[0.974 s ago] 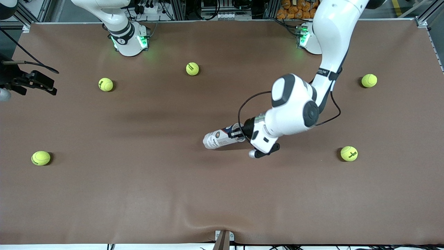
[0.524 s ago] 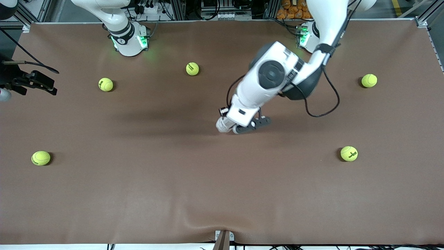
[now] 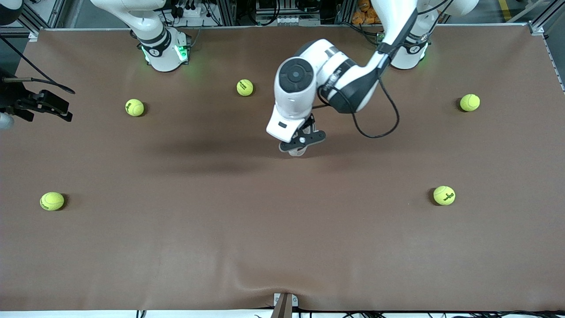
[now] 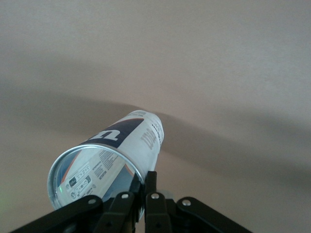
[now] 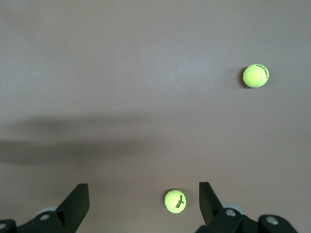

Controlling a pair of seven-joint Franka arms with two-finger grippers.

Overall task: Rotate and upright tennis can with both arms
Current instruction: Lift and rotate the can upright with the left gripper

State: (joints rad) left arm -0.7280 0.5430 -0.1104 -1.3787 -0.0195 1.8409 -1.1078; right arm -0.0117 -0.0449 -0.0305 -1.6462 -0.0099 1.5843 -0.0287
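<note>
The tennis can (image 4: 121, 150) is a clear tube with a white and navy label and a silver rim. My left gripper (image 4: 146, 178) is shut on its rim, one finger inside and one outside. The can is steeply tilted, with its other end down by the brown table. In the front view the left gripper (image 3: 303, 141) is over the table's middle, and only a sliver of the can (image 3: 296, 153) shows under the wrist. My right gripper (image 5: 143, 187) is open and empty. It waits high over the right arm's end of the table (image 3: 50, 107).
Several yellow-green tennis balls lie scattered: one (image 3: 245, 87) near the bases, one (image 3: 134, 107) and one (image 3: 52, 201) toward the right arm's end, and one (image 3: 469, 102) and one (image 3: 444, 195) toward the left arm's end. Two balls show in the right wrist view (image 5: 175, 200) (image 5: 255, 75).
The left arm has swung the can from nearly level to steeply tilted under its wrist, and has carried it toward the bases. The right arm has not moved.
</note>
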